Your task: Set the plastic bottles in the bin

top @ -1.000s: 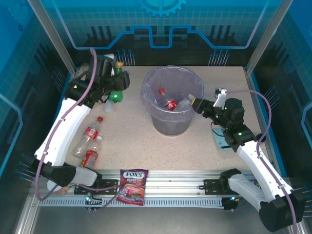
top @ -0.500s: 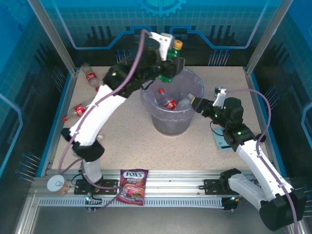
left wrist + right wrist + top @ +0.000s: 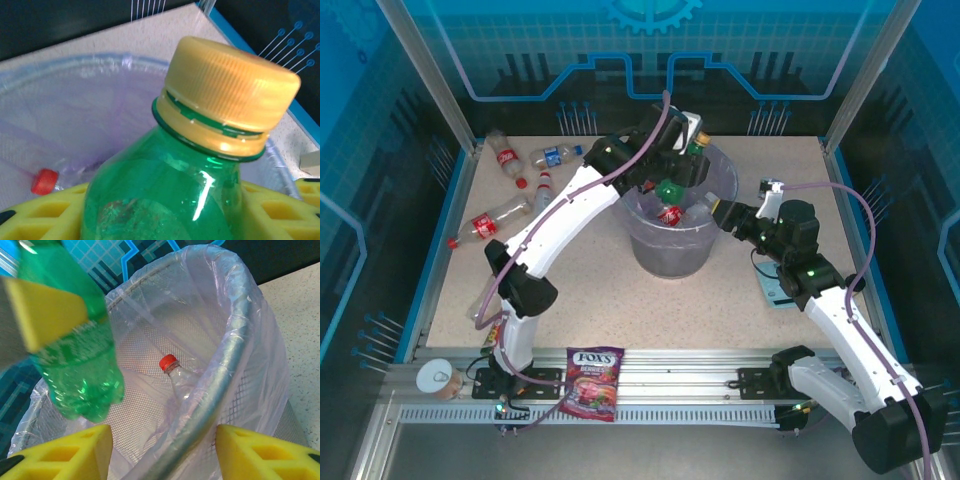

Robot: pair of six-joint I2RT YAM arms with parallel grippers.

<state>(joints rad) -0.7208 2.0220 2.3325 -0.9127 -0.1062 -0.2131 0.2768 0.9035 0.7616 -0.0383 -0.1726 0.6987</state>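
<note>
We've swung the left gripper (image 3: 678, 170), pinching the green bottle (image 3: 165, 195), from the table (image 3: 580, 270) edge to above the bin (image 3: 670, 258); release looks next; right gripper (image 3: 162, 452) spread astride the rim

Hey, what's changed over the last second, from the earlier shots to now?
The left tool, gripping the green plastic bottle with a yellow cap, carried it from the table's far left corner rightward to over the round grey lined bin. Nothing was let go. The right tool at the bin's rim and the purple candy bag stayed put.
</note>
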